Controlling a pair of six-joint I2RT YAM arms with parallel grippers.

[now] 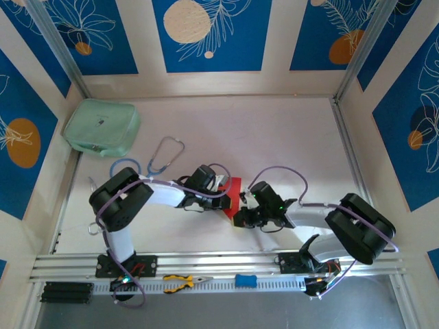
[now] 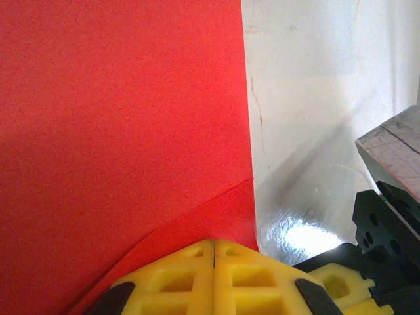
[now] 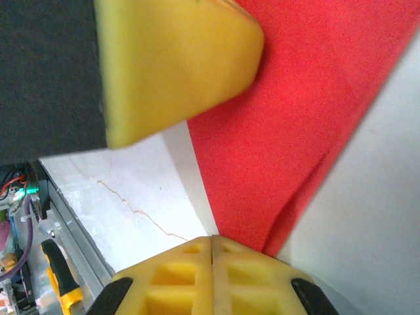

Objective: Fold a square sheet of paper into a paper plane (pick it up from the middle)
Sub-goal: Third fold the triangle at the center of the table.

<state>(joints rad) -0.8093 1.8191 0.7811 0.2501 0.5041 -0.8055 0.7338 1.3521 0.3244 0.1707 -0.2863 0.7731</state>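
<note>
The square sheet of paper [image 1: 234, 195], bright red and folded, is held up between my two grippers at the table's middle. In the left wrist view the red sheet [image 2: 118, 131] shows a diagonal crease and runs down into my left gripper [image 2: 214, 241], whose yellow jaws are pressed together on its edge. In the right wrist view a pointed end of the red paper [image 3: 308, 98] enters my right gripper [image 3: 212, 237], also shut on it. From above, the left gripper [image 1: 221, 190] sits at the paper's left and the right gripper [image 1: 241, 218] at its lower corner.
A mint-green pouch [image 1: 101, 128] lies at the back left, with a stethoscope [image 1: 161, 156] in front of it. Yellow-handled pliers [image 1: 184, 281] and a small blue object [image 1: 245, 280] rest on the front rail. Walls enclose the white table [image 1: 288, 137].
</note>
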